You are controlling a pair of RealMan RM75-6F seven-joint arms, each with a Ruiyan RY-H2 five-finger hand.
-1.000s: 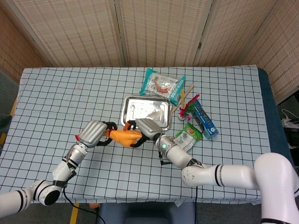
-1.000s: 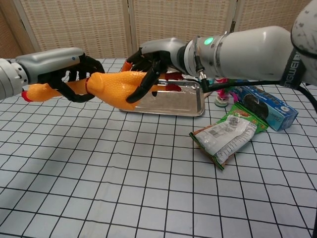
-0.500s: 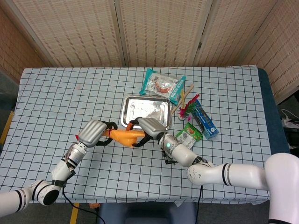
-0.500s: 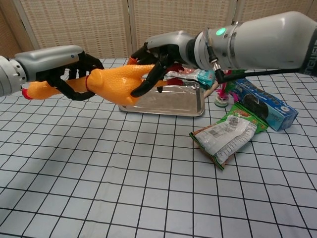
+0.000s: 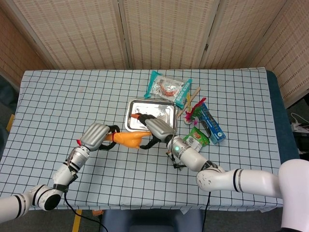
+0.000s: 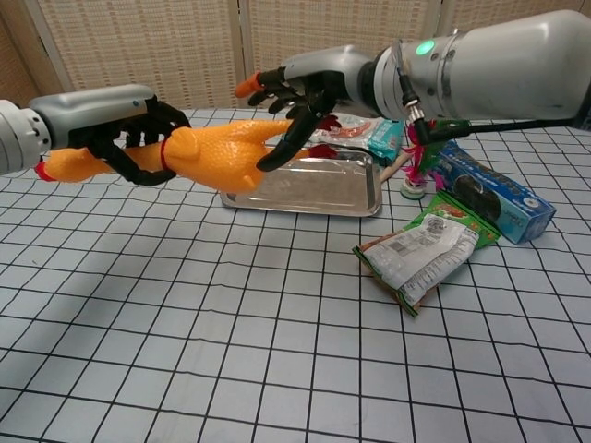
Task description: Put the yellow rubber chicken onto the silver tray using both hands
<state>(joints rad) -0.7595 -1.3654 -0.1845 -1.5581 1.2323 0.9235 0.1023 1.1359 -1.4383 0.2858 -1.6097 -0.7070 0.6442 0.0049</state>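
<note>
Checked cloth covers the surface [image 6: 277,351], bare and roomy along its near edge. Beyond, the tray [image 6: 319,187] lies flat, packets crowding its right rim. Above the tray's left edge the chicken [image 6: 199,155] hangs in the air, the left hand [image 6: 125,125] curling its fingers round the neck, the right hand [image 6: 309,88] letting go of the tail end.
</note>
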